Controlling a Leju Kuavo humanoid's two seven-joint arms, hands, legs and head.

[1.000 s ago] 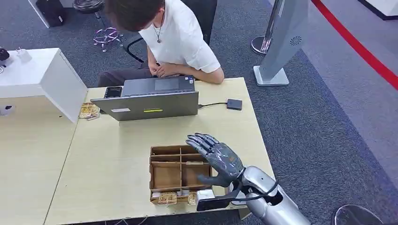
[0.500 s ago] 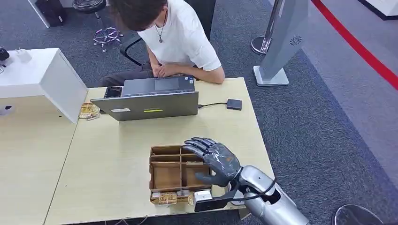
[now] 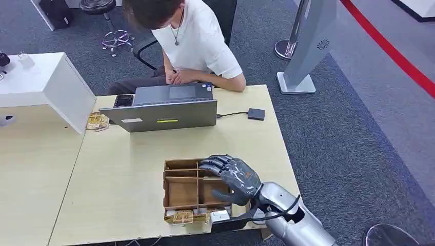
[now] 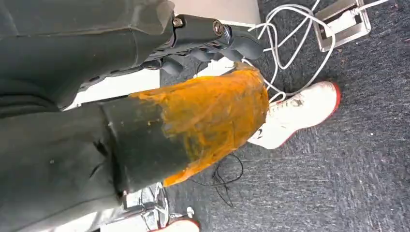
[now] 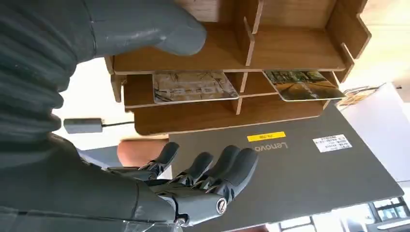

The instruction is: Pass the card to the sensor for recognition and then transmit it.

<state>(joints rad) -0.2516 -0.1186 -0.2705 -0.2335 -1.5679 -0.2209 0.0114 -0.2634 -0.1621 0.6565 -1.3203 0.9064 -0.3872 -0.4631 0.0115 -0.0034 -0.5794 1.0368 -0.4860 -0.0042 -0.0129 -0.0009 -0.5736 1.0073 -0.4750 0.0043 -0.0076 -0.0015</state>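
On the pale wooden table (image 3: 128, 169), in the head view, a brown compartmented wooden box (image 3: 191, 188) sits near the near edge; the right hand (image 3: 232, 177) hangs over the box's right side with its fingers spread and nothing in them, the thumb down by the right compartment; at the far side of the table a grey laptop (image 3: 164, 114) stands open toward a seated person in a white shirt (image 3: 197, 38); to the right of the laptop a small dark sensor box (image 3: 256, 114) lies on its cable, well apart from the hand; a white cabinet (image 3: 43, 87) stands at the left.

In the right wrist view, the right hand's thumb (image 5: 154, 26) reaches over the box's wide compartment and its dark fingers (image 5: 212, 169) are apart, gripping nothing; two picture cards lie in a narrow row of the box (image 5: 232, 58), one card (image 5: 193, 87) and the other card (image 5: 302, 84) in side-by-side slots, neither touched by the hand; the laptop's lid (image 5: 290, 164) lies beyond the box.

In the left wrist view, the left hand (image 4: 212, 41) hangs above dark carpet (image 4: 338, 169) with its fingers open; whether it holds anything I cannot tell; a white shoe (image 4: 297, 113) and white cables (image 4: 290, 43) lie on the floor.
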